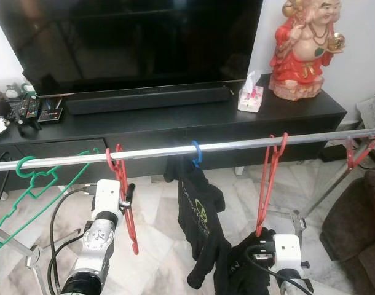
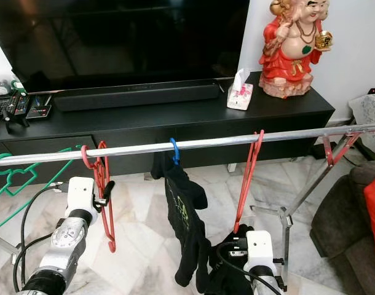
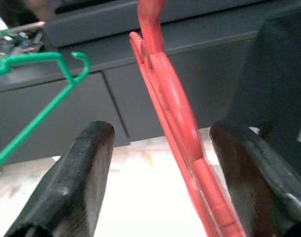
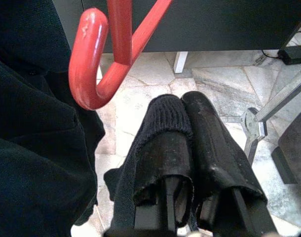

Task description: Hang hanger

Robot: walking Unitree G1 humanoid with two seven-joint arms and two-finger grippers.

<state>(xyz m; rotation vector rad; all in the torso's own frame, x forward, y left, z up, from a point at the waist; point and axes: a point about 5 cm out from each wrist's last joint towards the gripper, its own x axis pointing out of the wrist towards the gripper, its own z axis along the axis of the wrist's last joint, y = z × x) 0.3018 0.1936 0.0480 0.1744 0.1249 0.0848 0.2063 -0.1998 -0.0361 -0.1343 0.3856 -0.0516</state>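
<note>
- The left gripper (image 3: 158,182) stood wide open, its two black fingers (image 3: 74,182) on either side of a red hanger (image 1: 123,190) without touching it.
- That red hanger hung by its hook from the silver rail (image 1: 236,145), towards the rail's left end, just in front of the left wrist.
- The right gripper (image 4: 187,111) was closed, fingers pressed together, with black cloth (image 4: 155,143) wrapped over them; whether it truly gripped the cloth, I could not tell.
- Just above it a second red hanger (image 1: 268,184) hung tilted from the rail, its lower end hooked (image 4: 94,64) close to the fingertips.
- A black shirt (image 1: 200,221) hung from a blue hook (image 1: 197,152) at the middle of the rail, between the two arms.
- A green hanger (image 1: 34,190) hung at the far left of the rail, and a red brace of the rack was at the far right.
- Behind the rail stood a low black cabinet (image 1: 175,123) bearing a television (image 1: 138,37), a tissue box (image 1: 251,95) and a red statue (image 1: 304,49).
</note>
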